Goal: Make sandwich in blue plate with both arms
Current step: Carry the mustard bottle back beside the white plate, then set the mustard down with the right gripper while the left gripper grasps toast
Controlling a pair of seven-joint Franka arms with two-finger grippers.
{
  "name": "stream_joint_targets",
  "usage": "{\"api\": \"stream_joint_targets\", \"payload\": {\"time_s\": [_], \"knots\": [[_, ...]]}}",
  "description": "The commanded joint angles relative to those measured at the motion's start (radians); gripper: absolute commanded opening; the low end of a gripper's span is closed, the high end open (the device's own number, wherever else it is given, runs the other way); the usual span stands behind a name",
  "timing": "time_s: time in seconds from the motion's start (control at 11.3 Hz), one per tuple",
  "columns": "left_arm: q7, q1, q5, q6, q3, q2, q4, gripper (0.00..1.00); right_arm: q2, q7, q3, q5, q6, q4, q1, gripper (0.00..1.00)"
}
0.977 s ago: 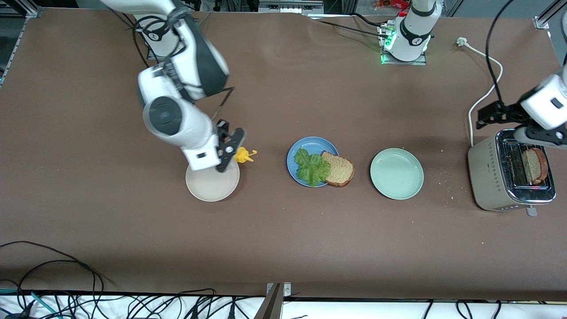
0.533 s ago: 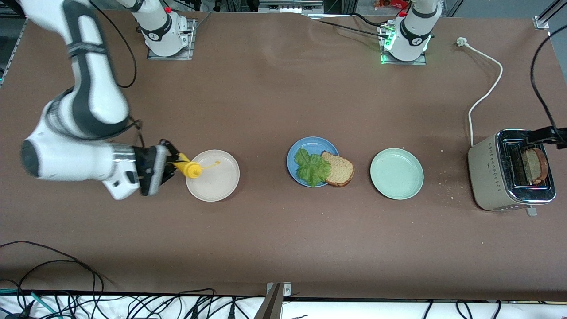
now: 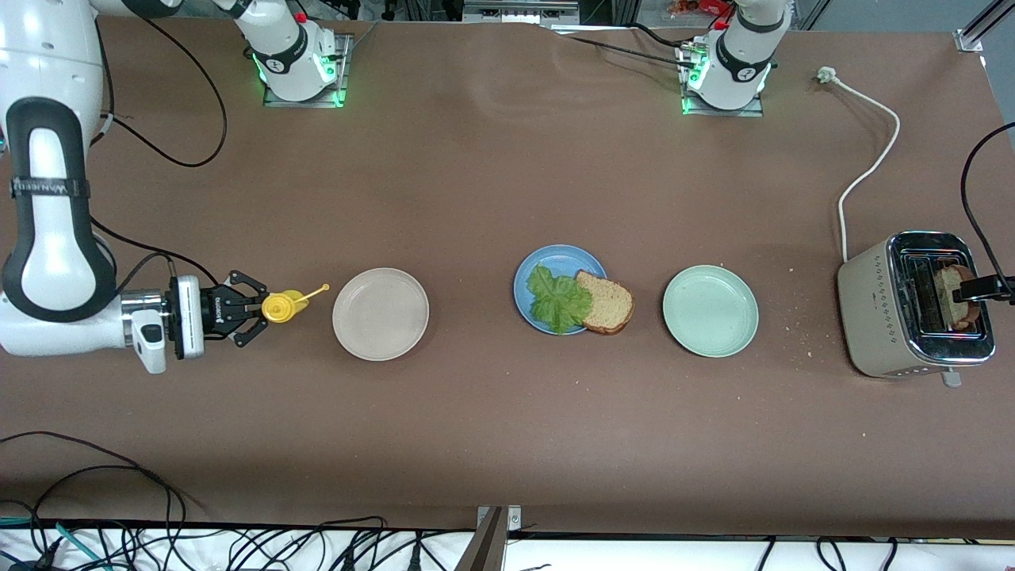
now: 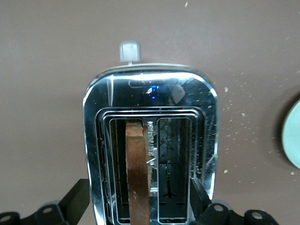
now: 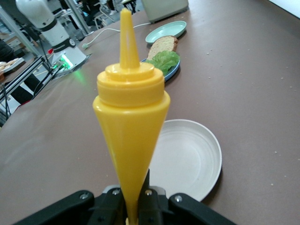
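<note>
- Your right gripper [image 3: 258, 308] is clamped on the yellow squeeze bottle [image 3: 282, 306], holding it over the bare table beside the cream-white plate [image 3: 381, 314], toward the right arm's end; the nozzle points at that plate.
- Your left gripper [image 4: 140, 206] hangs over the toaster [image 3: 912, 313], fingers [image 4: 75, 200] spread wide on either side of its top, gripping nothing.
- Count three round shallow plates in a row: cream-white, blue, pale green [image 3: 710, 311].
- Count two bread slices: one on the blue plate [image 3: 560, 258], one standing upright in a toaster slot [image 4: 137, 176].
- Count one lettuce leaf [image 3: 558, 300], one bottle, one toaster.
- You'll find the sandwich half built: a brown, grainy slice with darker crust [image 3: 606, 301] lies on the blue plate, overhanging the rim toward the green plate, and the ruffled green leaf lies beside it on the plate, touching it.
- Note the plates look matte with raised rims; the bottle is smooth, cone-shaped plastic; the toaster has a shiny metal top and beige sides, with crumbs scattered near it.
</note>
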Motion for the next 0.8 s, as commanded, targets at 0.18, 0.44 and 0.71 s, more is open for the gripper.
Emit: {"api": "stream_joint_targets", "payload": {"time_s": [0.18,0.44,0.71], "knots": [[0.013,-0.008,0.13,-0.04,-0.006,0.028,-0.007,0.0,0.219,-0.274,0.023,0.029,-0.113,0.166,-0.101,0.0],[-0.001,-0.01,0.117,-0.092,-0.009,0.021,0.008,0.0,0.301,-0.354,0.049,0.032,-0.113,0.196,-0.132,0.0],[-0.007,-0.022,0.127,-0.172,-0.019,-0.03,0.019,0.0,0.387,-0.391,0.117,0.034,-0.114,0.217,-0.188,0.0]]}}
